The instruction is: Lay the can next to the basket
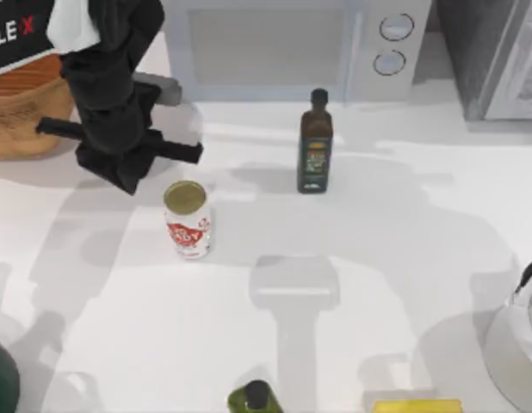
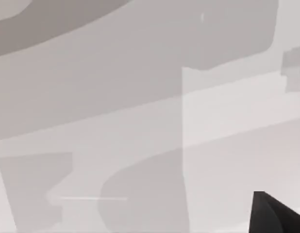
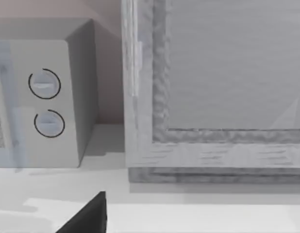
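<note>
From above, the can (image 1: 188, 220) stands upright on the white table (image 1: 378, 284), left of center, well apart from the basket (image 1: 25, 112) at the far left edge. The left gripper (image 1: 128, 176) hangs just behind the can; whether its fingers are apart I cannot tell. A dark bottle (image 1: 315, 144) stands right of the can. The left wrist view shows bare table. The right wrist view faces a microwave (image 3: 48, 97).

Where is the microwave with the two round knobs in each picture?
Top view: the microwave stands at the table's far edge, near the middle, behind the dark bottle.
Left wrist view: this camera looks at the pale table and its shadows instead.
Right wrist view: the microwave stands beside a big grey framed box.
Shared landmark: its two round knobs.
</note>
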Controlling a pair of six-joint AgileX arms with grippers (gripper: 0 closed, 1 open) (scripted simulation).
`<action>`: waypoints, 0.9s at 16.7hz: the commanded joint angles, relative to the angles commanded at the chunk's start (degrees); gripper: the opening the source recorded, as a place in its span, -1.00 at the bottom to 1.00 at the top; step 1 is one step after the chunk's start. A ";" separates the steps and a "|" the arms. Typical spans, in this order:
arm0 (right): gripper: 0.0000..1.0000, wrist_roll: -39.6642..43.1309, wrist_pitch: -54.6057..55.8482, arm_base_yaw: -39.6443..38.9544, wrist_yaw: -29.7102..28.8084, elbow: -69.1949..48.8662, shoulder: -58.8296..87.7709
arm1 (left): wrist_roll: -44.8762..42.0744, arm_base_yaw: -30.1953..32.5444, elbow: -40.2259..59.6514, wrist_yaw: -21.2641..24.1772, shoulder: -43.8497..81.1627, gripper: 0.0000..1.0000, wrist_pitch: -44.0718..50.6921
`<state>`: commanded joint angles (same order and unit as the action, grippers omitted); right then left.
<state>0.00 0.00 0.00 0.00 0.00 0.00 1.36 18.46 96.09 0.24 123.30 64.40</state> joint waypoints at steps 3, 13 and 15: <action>1.00 0.00 0.00 0.00 0.00 0.00 0.00 | 16.20 8.35 2.22 -0.05 0.65 -1.00 1.14; 1.00 0.00 0.00 0.00 0.00 0.00 0.00 | 35.30 19.86 4.67 -0.13 0.78 -1.00 2.35; 1.00 0.00 0.00 0.00 0.00 0.00 0.00 | 35.15 19.63 4.50 -0.11 0.76 -1.00 2.29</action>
<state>0.00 0.00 0.00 0.00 0.00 0.00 36.50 38.09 100.59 0.13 124.06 66.69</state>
